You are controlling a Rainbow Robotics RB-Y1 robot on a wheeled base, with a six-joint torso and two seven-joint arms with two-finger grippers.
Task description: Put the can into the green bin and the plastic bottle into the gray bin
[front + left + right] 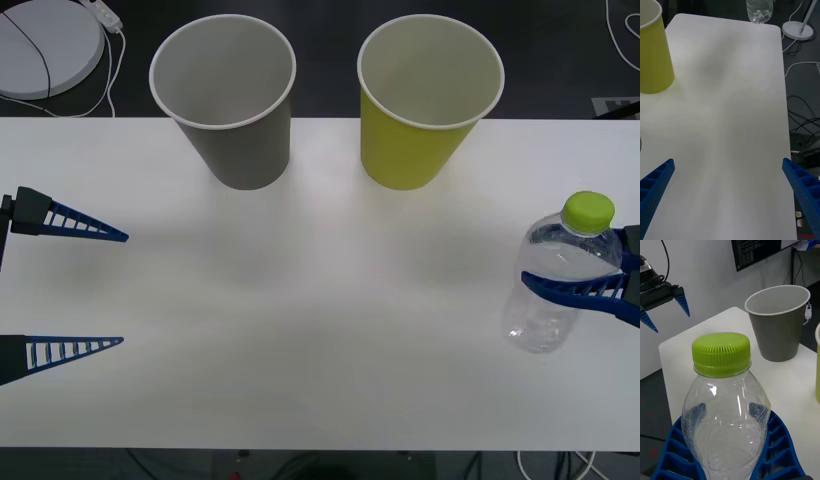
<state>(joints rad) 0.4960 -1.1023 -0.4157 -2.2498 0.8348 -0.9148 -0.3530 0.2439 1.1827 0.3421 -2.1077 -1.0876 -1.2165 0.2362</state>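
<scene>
The clear plastic bottle with a lime-green cap is held up in the air over the table's right side. My right gripper is shut on its body; in the right wrist view the blue fingers hug the bottle on both sides. At the back of the table stand the gray bin on the left and the green bin on the right, both upright. My left gripper hangs open over the table's left side, holding nothing. The can is out of view.
The white table stretches bare between the arms. Behind its back left corner, a white round disc with a cable lies on the dark floor. More cables and a lamp base lie off the table's side.
</scene>
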